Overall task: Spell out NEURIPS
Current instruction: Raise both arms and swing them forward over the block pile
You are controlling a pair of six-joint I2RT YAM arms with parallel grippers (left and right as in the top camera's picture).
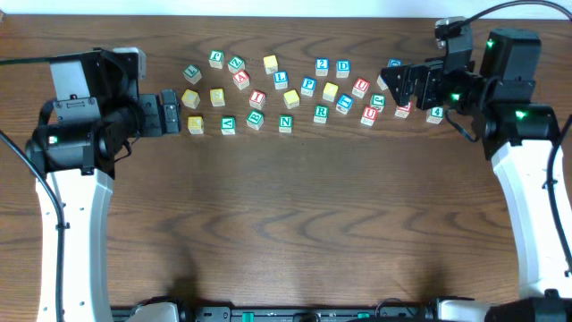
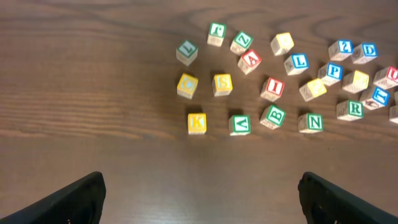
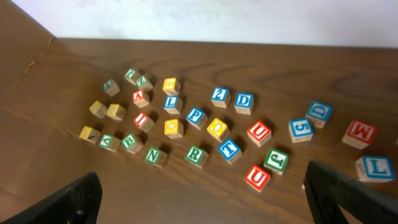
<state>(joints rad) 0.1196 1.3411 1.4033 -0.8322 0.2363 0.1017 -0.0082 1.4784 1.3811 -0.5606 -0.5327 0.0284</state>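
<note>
A: What is held?
B: Nothing. Left fingers and right fingers are spread wide.
A: The letters?
B: N cube and R cube are set in the nearest row on the bench; P cube is found behind.

NEURIPS cubes scattered, apart, letters unordered.

The alphabet cubes are scattered over the far part of the table, between the left gripper and the right gripper. The N cube is set in the front row, the R cube to its right, the P cube behind the two.
</note>
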